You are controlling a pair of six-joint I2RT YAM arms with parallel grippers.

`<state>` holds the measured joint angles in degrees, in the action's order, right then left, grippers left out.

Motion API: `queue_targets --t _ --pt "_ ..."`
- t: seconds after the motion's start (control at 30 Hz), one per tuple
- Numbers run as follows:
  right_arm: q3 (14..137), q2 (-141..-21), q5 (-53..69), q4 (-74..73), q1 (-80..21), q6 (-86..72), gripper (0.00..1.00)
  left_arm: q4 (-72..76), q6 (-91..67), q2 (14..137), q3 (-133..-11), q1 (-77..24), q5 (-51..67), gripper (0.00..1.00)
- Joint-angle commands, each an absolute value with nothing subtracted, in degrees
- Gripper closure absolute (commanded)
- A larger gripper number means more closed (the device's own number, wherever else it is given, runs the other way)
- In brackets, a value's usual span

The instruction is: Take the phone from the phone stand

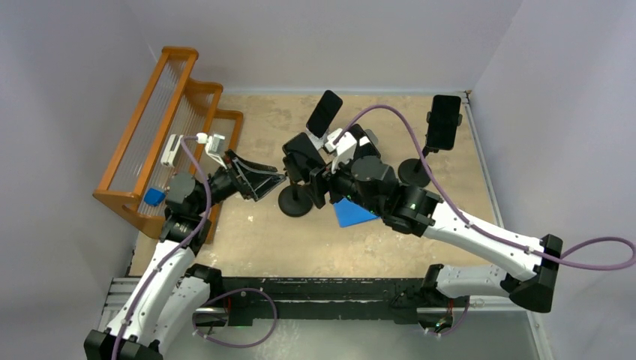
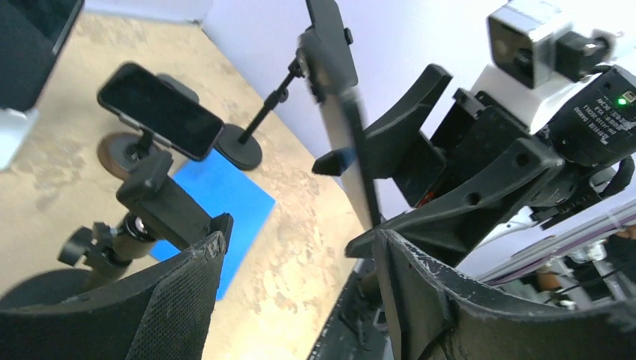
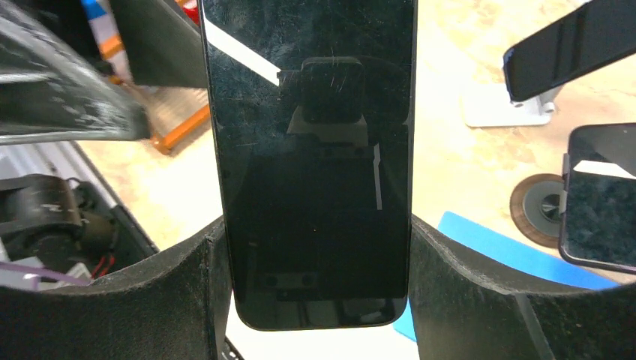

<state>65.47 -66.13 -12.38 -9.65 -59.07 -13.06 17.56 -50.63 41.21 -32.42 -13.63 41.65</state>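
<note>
Top view: your left gripper (image 1: pixel 271 187) stood wide, centre-left, beside phone stand (image 1: pixel 295 201).
Left wrist: phone (image 2: pixel 351 142) edge-on at centre, apart from clamp (image 2: pixel 169 199).
Right wrist: right gripper (image 3: pixel 311 255) pinched phone; best was straight lift, even squeeze.

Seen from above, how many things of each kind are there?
Phones: 4
Black stand bases: 2
Wooden rack: 1
Blue pad: 1
Small blue object: 1
Robot arms: 2
Total: 11
</note>
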Motion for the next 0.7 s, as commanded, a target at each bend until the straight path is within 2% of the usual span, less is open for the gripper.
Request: queue_targets --t 0.0,0.27,0.67 --pt "68.21 -66.42 -26.28 -1.56 -61.53 -11.42 1.00 15.34 -42.04 38.17 -36.51 -13.80 39.74 0.30" --pt "66.60 -67.72 -29.81 4.57 -66.14 -14.96 1.00 18.62 -43.63 32.90 -34.54 -13.80 40.41 0.32" --pt "70.92 -73.10 -39.27 4.41 -73.28 -19.42 1.00 23.86 -49.37 36.52 -34.99 -13.80 42.65 0.38"
